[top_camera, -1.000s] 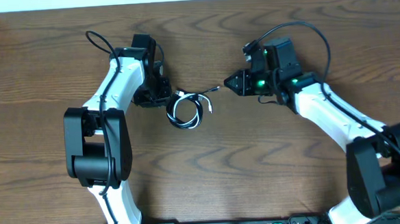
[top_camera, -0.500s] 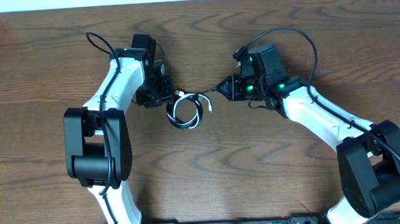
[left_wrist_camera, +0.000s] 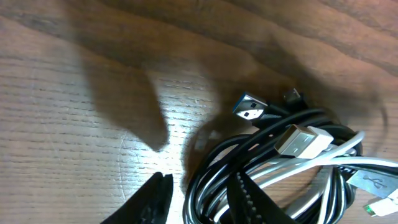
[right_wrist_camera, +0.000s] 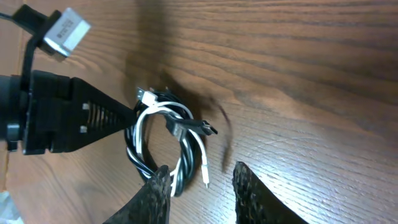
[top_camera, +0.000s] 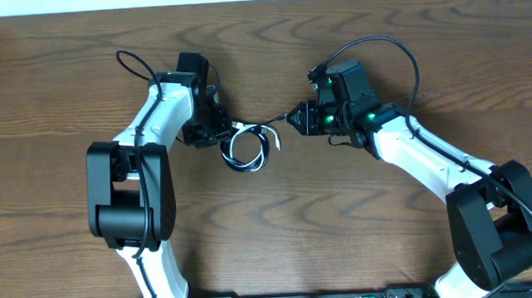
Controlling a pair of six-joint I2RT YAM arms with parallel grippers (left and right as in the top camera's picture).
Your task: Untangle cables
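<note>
Tangled cables (left_wrist_camera: 273, 169) on table (top_camera: 279, 223), between left end effector (top_camera: 223, 133), right end effector (top_camera: 293, 118).

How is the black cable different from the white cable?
The black cable winds in several loops; the white cable makes fewer. The black cable's plug sticks out sideways; the white cable's loose end points another way. Both are thin and coiled together on the table.

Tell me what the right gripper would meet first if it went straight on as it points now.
Probably the black cable's plug, lying in line with its open fingers; the white cable's loose end lies further back. Depth is unclear.
</note>
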